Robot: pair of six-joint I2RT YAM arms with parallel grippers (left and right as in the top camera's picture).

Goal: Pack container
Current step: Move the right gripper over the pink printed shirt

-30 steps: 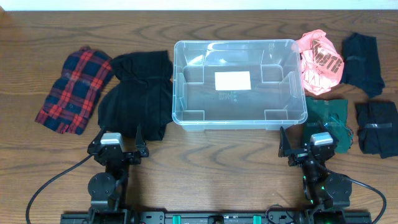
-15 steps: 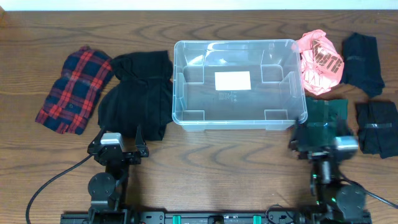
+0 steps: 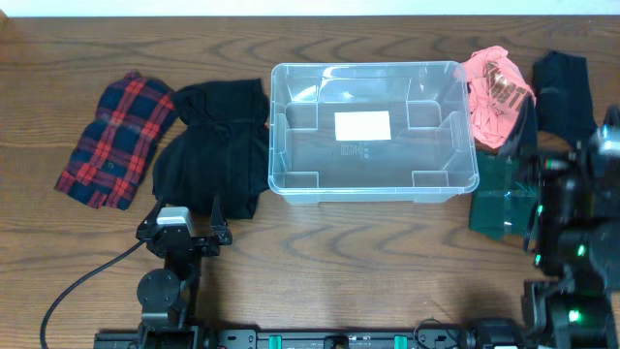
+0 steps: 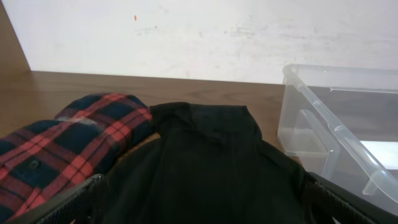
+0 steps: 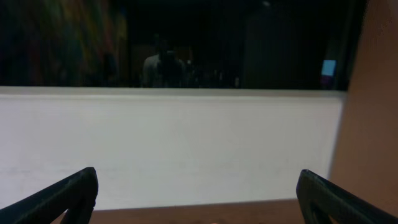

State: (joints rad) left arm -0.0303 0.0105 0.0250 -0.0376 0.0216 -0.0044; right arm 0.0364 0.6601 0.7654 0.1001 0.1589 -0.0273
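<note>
Between the fingers of the left gripper [image 4: 204,186], which stand wide apart and hold nothing, I see a crumpled black fabric garment [image 3: 213,155] just ahead. A red and navy plaid cloth [image 3: 116,141] lies to the left of those jaws. To their right and a little further out sits the large rectangular clear plastic container [image 3: 373,189], with nothing in it but the white label on its base.

The right gripper [image 5: 198,186] is equally wide and empty. It stands high over the table, and its camera faces a white wall, not the work. In the overhead view a dark green folded garment [image 3: 504,194] lies under that arm, with a pink crumpled garment [image 3: 489,92] beyond it. The container is off to the left of those jaws.

I judge the container light, stiff but thin-walled, and slick. Empty as it is, a nudge could slide it across the wood. If I must steady it, I would pinch the rolled rim on a short side, not the smooth wall.
</note>
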